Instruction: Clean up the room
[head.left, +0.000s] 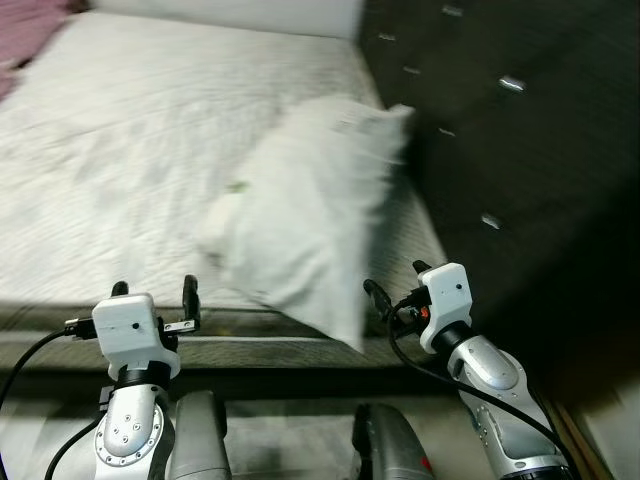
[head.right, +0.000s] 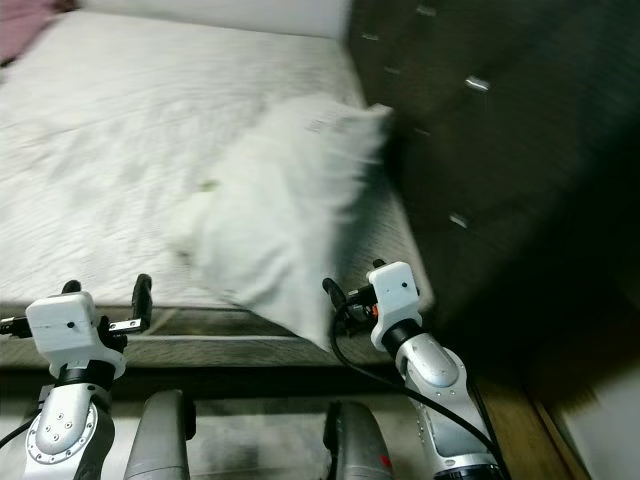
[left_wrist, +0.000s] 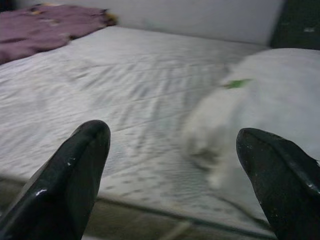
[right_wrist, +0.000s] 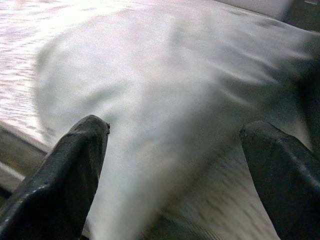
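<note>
A white pillow (head.left: 310, 210) lies blurred on the right side of the white bed (head.left: 120, 150), one corner hanging past the bed's near edge. My right gripper (head.left: 395, 285) stands open just in front of that corner, the pillow (right_wrist: 170, 100) spreading between its fingers (right_wrist: 70, 175) without touching them. My left gripper (head.left: 155, 292) is open at the bed's near edge, left of the pillow (left_wrist: 270, 95), with nothing between its fingers (left_wrist: 70, 175).
A dark upholstered panel with small shiny buttons stands right against the bed's right side. A purple blanket (left_wrist: 45, 25) lies at the far left of the mattress. A light wall or headboard (head.left: 230, 12) closes the far end.
</note>
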